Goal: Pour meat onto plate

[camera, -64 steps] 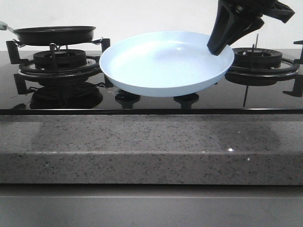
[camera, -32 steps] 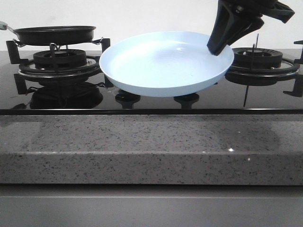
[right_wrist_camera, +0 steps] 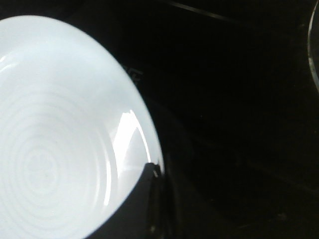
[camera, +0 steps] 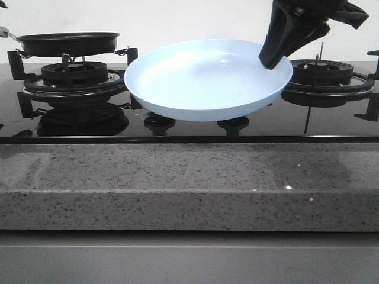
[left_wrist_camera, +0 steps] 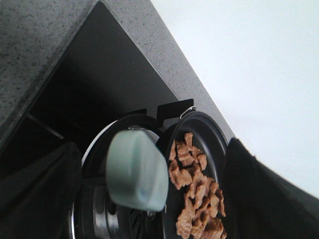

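The pale blue plate (camera: 201, 80) hangs tilted over the middle of the hob. My right gripper (camera: 267, 59) is shut on its right rim; in the right wrist view the dark fingertips (right_wrist_camera: 155, 174) pinch the plate (right_wrist_camera: 60, 149) at its edge. The plate holds nothing. The meat (left_wrist_camera: 197, 194), a loose pile of reddish-brown pieces, lies in the black frying pan (camera: 68, 42) on the left burner. My left gripper (left_wrist_camera: 147, 172) stands open, its fingers wide on either side of the pan's pale green handle (left_wrist_camera: 137, 169), not touching it.
The pan rests on the left burner grate (camera: 74, 74). A second burner (camera: 328, 74) sits at the right, behind the plate's rim. The black glass hob (camera: 189, 127) ends at a speckled granite counter edge (camera: 189, 177). A white wall stands behind.
A dark bit of the left arm has come into the front view's top left corner, above the pan handle. Plate and right gripper have not moved.
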Tool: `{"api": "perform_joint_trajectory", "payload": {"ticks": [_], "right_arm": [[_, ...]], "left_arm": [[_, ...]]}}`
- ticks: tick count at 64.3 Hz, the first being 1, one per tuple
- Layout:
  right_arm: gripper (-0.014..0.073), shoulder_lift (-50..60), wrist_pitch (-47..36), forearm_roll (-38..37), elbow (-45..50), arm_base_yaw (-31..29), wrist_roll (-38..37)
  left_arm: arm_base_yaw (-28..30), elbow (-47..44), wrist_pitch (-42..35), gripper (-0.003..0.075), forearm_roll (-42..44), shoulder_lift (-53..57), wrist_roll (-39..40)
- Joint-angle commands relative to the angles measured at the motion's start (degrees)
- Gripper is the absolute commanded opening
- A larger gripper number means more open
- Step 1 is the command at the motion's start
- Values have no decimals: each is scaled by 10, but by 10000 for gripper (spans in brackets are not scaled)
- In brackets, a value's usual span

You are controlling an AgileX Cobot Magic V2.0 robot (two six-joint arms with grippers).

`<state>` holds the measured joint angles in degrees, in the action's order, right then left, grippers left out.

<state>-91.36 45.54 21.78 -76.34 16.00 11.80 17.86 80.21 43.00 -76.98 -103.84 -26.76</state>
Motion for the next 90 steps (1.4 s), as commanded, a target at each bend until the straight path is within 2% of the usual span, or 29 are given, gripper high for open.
{"api": "perform_joint_trajectory", "payload": {"ticks": [1,8,25,35,45,56,61,76,90], "right_arm": [[-60,25,-22,19,-14,-1,5],[-60,25,-22,19,-14,-1,5],[-60,25,-22,19,-14,-1,5],[-60,25,-22,19,-14,-1,5],[-60,25,-22,19,-14,-1,5],[-60,25,-22,19,-14,-1,5],[-60,25,-22,19,-14,-1,5],[-60,25,-22,19,-14,-1,5],[-60,25,-22,19,-14,-1,5]], "left_arm": [[-1,28,15,559,-37,15,-2],[-1,29,25,493,-48,8,-2],[-1,29,41,122,-48,8,-2],[0,29,53,-6,-51,8,-2],[2,29,89,-20,-97,10,-5],[5,30,161,-20,-207,17,-44],[4,30,184,-20,-227,28,-58],[-20,30,188,-20,-183,92,-77],[-108,15,146,-20,-99,153,-90]]}}
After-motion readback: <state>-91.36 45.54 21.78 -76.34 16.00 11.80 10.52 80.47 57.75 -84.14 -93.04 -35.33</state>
